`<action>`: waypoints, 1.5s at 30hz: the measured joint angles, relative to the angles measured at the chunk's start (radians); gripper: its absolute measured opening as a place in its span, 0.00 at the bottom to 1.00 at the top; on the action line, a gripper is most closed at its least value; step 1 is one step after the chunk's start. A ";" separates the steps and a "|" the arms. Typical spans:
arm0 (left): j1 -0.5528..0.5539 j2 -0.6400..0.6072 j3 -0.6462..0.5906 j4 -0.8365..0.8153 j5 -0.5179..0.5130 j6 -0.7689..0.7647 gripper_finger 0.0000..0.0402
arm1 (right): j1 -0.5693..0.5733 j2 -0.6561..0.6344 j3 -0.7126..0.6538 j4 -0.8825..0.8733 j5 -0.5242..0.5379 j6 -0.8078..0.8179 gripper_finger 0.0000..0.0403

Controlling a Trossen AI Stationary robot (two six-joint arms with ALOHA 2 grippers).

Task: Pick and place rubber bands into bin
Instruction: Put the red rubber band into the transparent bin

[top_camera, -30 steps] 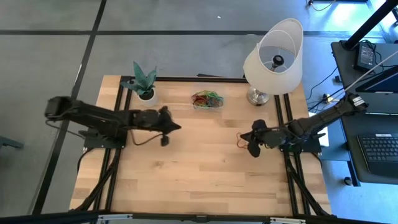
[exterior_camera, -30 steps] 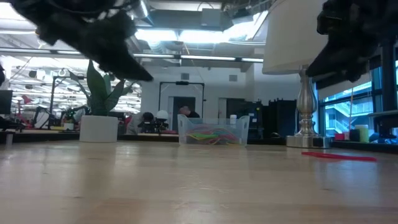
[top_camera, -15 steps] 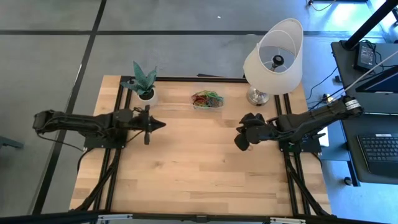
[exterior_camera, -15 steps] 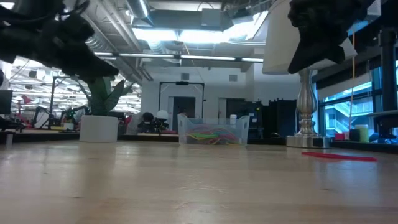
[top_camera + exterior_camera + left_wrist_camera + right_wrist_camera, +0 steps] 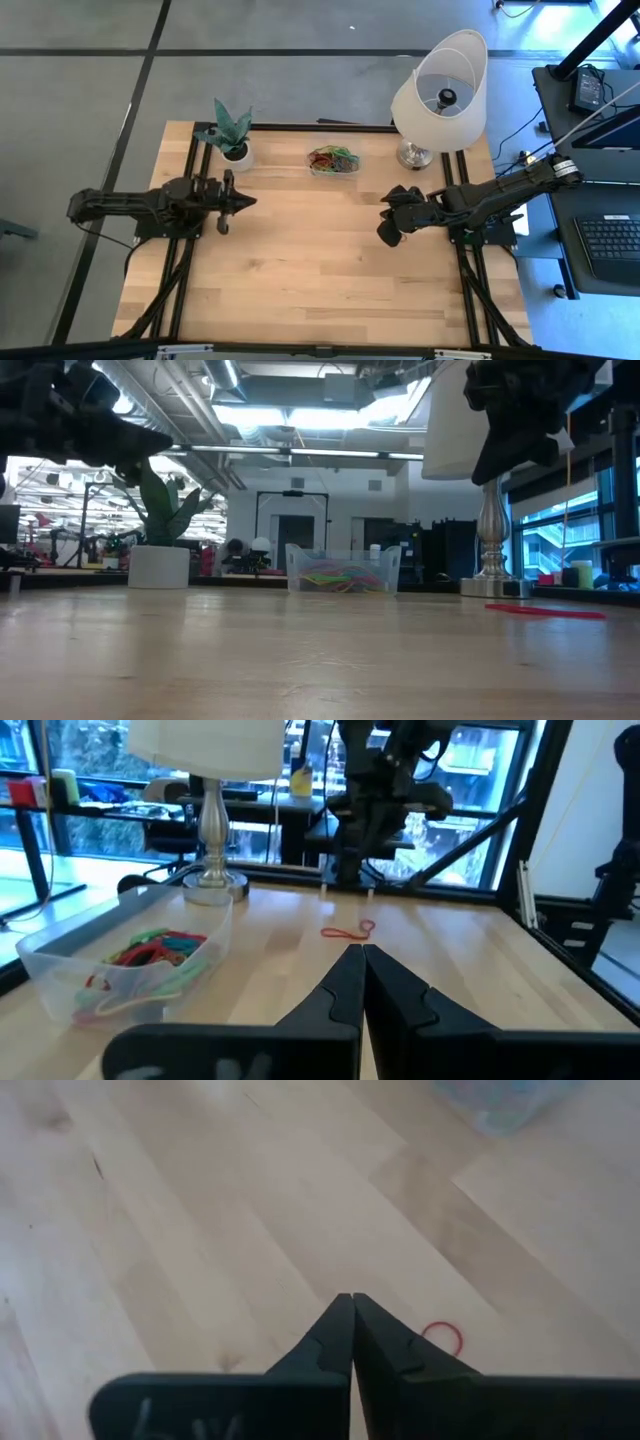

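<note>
Above the table (image 5: 330,270), both the left gripper (image 5: 247,200) and right gripper (image 5: 386,228) are closed, empty; no legible writing.

No text, label, brand, number or sign can be read in any view. Faint pale marks are seen on the right gripper's (image 5: 352,1315) dark body in its wrist view, but they cannot be made out.

The left gripper (image 5: 243,200) hangs with its fingers (image 5: 352,982) pressed together, its arm stretched out low behind it, while facing it the right gripper (image 5: 384,224), also closed and empty, tips downward from a bent arm.
</note>
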 joint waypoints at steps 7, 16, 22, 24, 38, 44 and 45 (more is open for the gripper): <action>0.000 -0.082 0.000 -0.033 0.004 0.000 0.00 | 0.000 0.000 0.000 -0.008 0.000 -0.002 0.02; 0.000 -0.137 0.000 -0.084 -0.002 0.000 0.00 | 0.000 0.000 0.000 -0.007 0.000 -0.005 0.02; 0.000 -0.134 0.000 -0.133 -0.004 0.000 0.00 | 0.000 0.000 0.000 -0.006 0.001 -0.017 0.02; 0.000 -0.133 0.000 -0.133 -0.004 0.000 0.00 | 0.000 0.000 0.000 -0.005 0.001 -0.042 0.02; 0.000 -0.133 0.000 -0.134 -0.004 0.000 0.01 | -0.061 0.072 0.000 -0.045 -0.049 -0.035 0.11; 0.000 -0.133 0.000 -0.134 -0.004 0.000 0.01 | -0.098 0.178 0.000 -0.133 -0.117 0.014 0.29; 0.000 -0.133 0.000 -0.134 -0.004 0.000 0.01 | -0.101 0.197 0.000 -0.133 -0.125 0.021 0.32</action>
